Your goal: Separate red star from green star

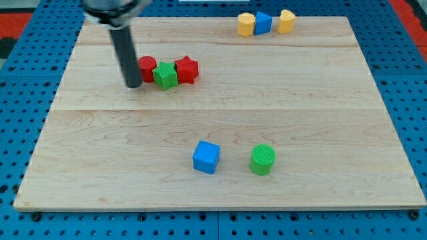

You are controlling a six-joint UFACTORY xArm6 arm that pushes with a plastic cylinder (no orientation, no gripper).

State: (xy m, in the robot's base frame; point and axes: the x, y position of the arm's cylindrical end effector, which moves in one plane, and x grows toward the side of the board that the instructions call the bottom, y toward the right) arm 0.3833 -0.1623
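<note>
The red star [187,69] lies in the upper left part of the wooden board [220,193]. The green star [165,75] touches its left side. A red round block [147,68] touches the green star's left side, so the three form a short row. My tip [133,85] rests on the board just left of this row, close to the red round block and the green star.
A yellow block [247,25], a blue block [263,23] and another yellow block [285,21] sit in a row at the view's top right. A blue cube [206,157] and a green cylinder [263,159] lie near the view's bottom centre.
</note>
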